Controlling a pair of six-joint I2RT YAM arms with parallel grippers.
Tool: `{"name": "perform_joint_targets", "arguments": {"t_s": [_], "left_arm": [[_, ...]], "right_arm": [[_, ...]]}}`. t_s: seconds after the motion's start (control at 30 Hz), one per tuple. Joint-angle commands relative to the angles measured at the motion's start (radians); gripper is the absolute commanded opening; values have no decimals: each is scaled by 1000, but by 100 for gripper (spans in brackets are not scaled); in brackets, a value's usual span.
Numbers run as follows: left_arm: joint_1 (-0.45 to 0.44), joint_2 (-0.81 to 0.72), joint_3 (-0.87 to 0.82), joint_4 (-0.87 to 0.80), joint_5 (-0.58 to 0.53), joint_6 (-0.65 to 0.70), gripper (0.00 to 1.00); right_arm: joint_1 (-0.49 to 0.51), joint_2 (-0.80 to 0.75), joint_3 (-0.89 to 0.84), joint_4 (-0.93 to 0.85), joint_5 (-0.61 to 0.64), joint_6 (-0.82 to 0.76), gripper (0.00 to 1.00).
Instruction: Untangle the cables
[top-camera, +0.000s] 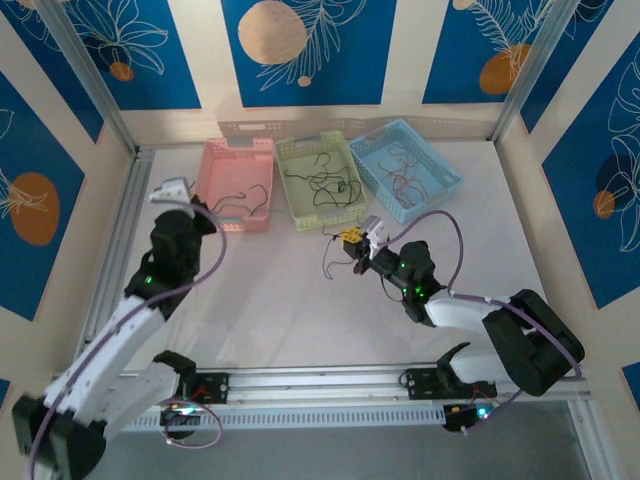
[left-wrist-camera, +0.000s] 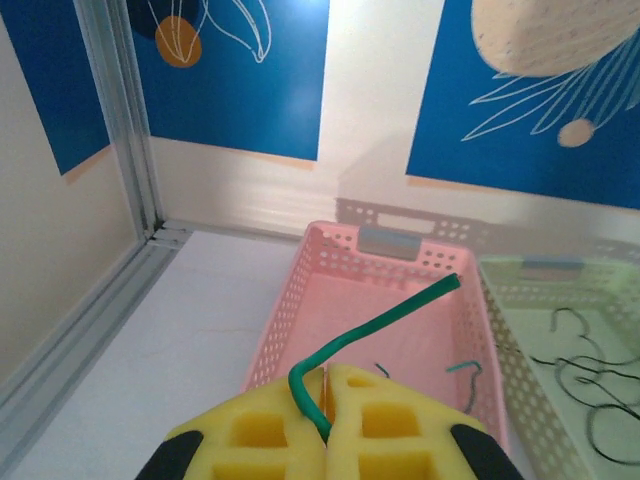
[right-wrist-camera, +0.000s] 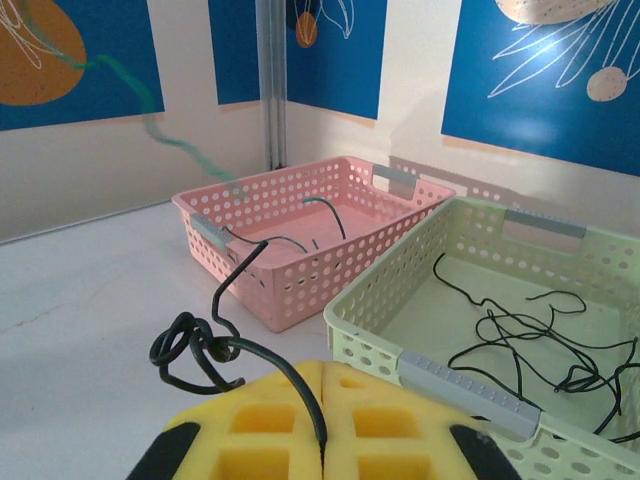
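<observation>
My left gripper (left-wrist-camera: 328, 375) is shut on a green cable (left-wrist-camera: 380, 325), which bends up out of the yellow pads over the pink basket (left-wrist-camera: 275, 330). In the top view this gripper (top-camera: 175, 190) hovers at the pink basket's left side. My right gripper (right-wrist-camera: 322, 372) is shut on a black cable whose end is coiled into a knot (right-wrist-camera: 195, 350) just left of the pads. From above, that gripper (top-camera: 355, 240) is in front of the green basket (top-camera: 312, 140), with the black cable (top-camera: 330, 258) dangling to its left. A blurred green strand (right-wrist-camera: 150, 120) runs toward the pink basket.
Three baskets stand in a row at the back: pink (top-camera: 208, 180) with a few dark and green cables, green with a tangle of black cables (top-camera: 325, 185), blue (top-camera: 430, 203) with reddish ones (top-camera: 405, 170). Aluminium rails frame the table's left side and near edge.
</observation>
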Motion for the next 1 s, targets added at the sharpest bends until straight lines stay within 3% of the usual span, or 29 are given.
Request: {"name": "perform_joint_targets", "arguments": {"t_s": [0.0,0.33,0.47,0.57,0.67,0.97], "left_arm": [[60,136,117,178,-57,62,0],[232,543,361,224,-21,-48,1],[248,700,450,200,19,-61,39],[250,769,460,151,153,-81,65],[251,754,392,152,274,-112,77],[249,410,150,155,425,-115,79]], "right_arm": [[7,-12,25,-1,24,14,0],[7,-7,32,-6,19,20,0],[7,-6,34,-10,19,21,0],[8,-7,36,-14,14,21,0],[11,-4,42,-20,8,20,0],[25,9,55,-38,-12,11,0]]}}
